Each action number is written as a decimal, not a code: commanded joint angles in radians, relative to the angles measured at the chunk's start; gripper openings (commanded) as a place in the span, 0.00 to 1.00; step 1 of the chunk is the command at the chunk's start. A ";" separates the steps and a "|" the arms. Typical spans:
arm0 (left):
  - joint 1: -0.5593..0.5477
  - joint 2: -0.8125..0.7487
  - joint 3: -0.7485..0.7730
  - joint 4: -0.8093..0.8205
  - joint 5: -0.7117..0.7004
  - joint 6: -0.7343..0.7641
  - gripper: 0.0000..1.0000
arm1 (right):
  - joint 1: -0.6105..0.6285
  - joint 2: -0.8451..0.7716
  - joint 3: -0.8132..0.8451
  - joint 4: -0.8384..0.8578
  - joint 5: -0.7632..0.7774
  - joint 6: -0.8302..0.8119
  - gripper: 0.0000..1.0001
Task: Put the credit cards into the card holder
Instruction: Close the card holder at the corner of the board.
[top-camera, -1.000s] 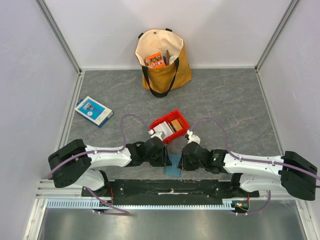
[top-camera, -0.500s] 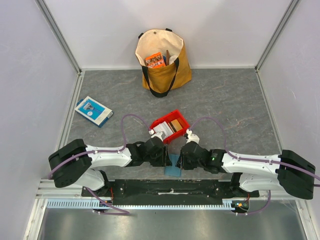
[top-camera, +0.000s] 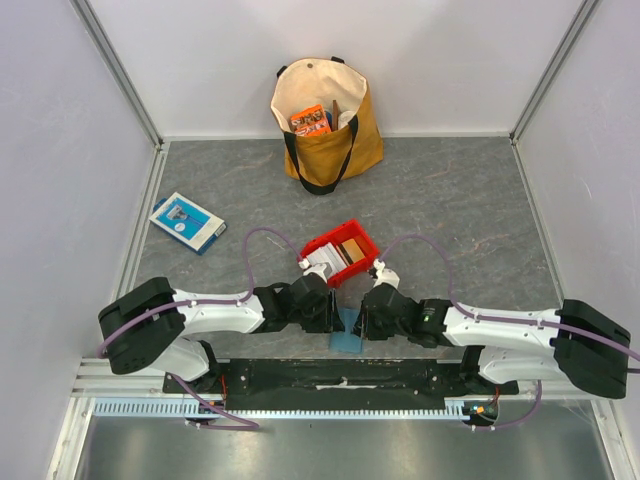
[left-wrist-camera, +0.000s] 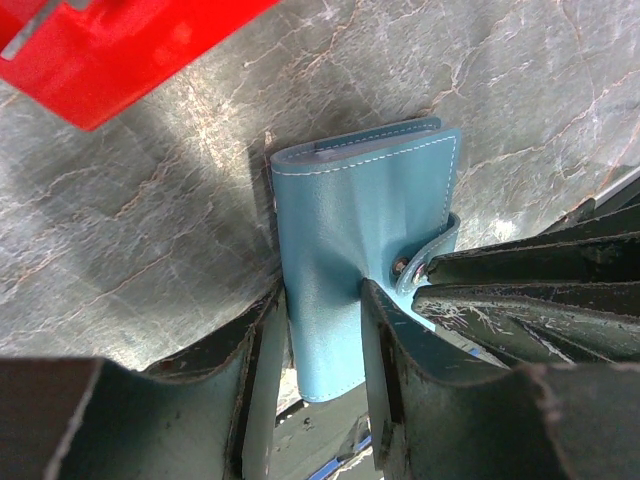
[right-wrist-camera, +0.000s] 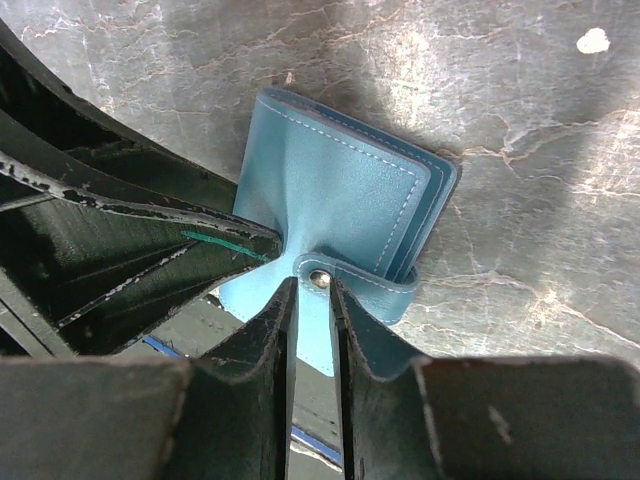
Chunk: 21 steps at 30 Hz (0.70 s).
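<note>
- Two grippers are working on one thing: the left gripper (left-wrist-camera: 322, 300) is holding the card holder (left-wrist-camera: 360, 210) by its spine side, one finger at the spine edge and the other on the cover's face.
- Opposite it, the right gripper (right-wrist-camera: 313, 288) is reaching in from the card holder's other side, its fingers nearly together and pinching the end of the snap strap (right-wrist-camera: 375, 283) right at the metal stud.
- Judging by this, the step in hand is opening the card holder: the strap is wrapping over the open edge with its stud seeming fastened, and the cover is lying shut.
- Next, the right gripper is likely going to need a short pull up and away from the cover to pop the stud, while the left gripper is bracing the body so that it is not dragged along; after that the cover needs folding back to bare the pockets.
- Between the two grippers, the card holder (top-camera: 347, 338) is lying on the table (top-camera: 450, 200); whether its near end is lifting off the surface I cannot tell.
- Just beyond the card holder, on its far side, the red bin (top-camera: 325, 236) is sitting with the credit cards (top-camera: 348, 249) inside, tan-brown and white-grey ones side by side; none is showing in the card holder yet.
</note>
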<state>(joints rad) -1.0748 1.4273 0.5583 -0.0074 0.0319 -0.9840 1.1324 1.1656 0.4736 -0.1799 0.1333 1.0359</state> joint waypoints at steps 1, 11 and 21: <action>-0.011 0.047 -0.023 -0.106 -0.041 0.059 0.43 | 0.003 0.020 -0.006 0.020 0.029 0.021 0.26; -0.016 0.056 -0.024 -0.106 -0.036 0.068 0.42 | 0.003 0.043 -0.015 0.072 0.075 0.035 0.10; -0.025 0.068 -0.014 -0.105 -0.036 0.080 0.40 | 0.003 0.088 -0.015 0.030 0.094 0.058 0.11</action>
<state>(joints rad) -1.0779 1.4338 0.5640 -0.0132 0.0307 -0.9676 1.1355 1.2026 0.4660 -0.1345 0.1658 1.0767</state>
